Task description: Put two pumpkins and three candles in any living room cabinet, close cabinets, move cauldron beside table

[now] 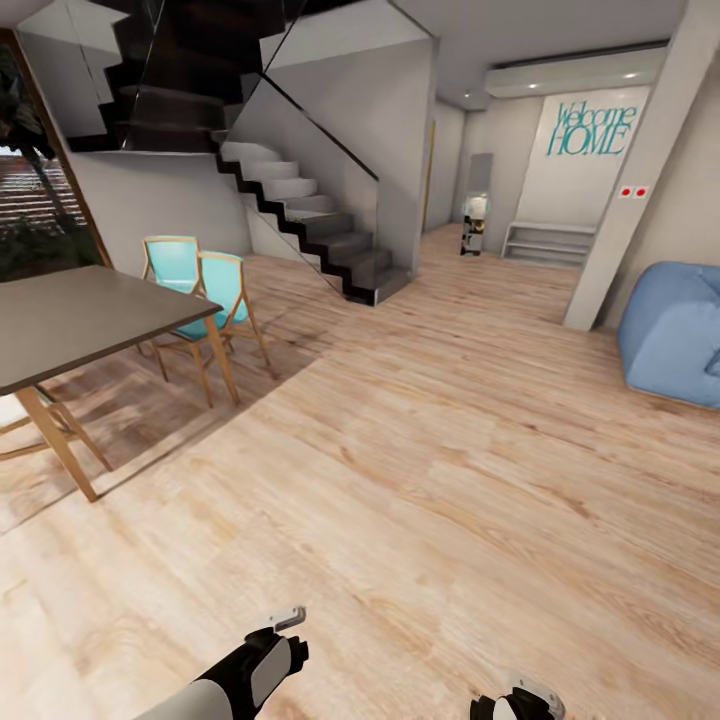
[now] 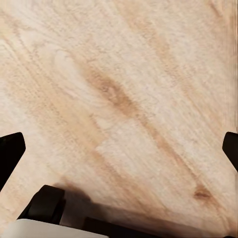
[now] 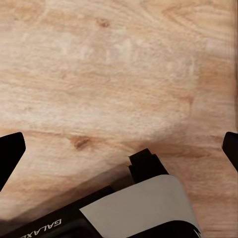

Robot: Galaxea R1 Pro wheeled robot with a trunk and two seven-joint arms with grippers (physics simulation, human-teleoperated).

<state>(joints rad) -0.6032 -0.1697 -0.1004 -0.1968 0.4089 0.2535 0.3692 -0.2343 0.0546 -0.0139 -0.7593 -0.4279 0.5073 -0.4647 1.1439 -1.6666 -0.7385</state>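
Note:
I am out on a light wooden floor (image 1: 430,480); the pumpkins, candles, cabinet, cauldron and living-room table are out of view. My left arm (image 1: 262,665) and right arm (image 1: 520,702) hang low at the bottom edge of the head view. In the left wrist view my left gripper (image 2: 119,148) is open, its dark fingertips (image 2: 10,153) spread wide over bare floorboards. In the right wrist view my right gripper (image 3: 119,148) is likewise open above the floor, with nothing between its fingertips (image 3: 10,153).
A dark dining table (image 1: 70,320) with wooden legs and two turquoise chairs (image 1: 215,290) stand at the left. A staircase (image 1: 300,200) rises behind them. A blue soft seat (image 1: 675,335) and a grey pillar (image 1: 640,170) are at the right. A hallway with a low shelf (image 1: 548,240) lies ahead.

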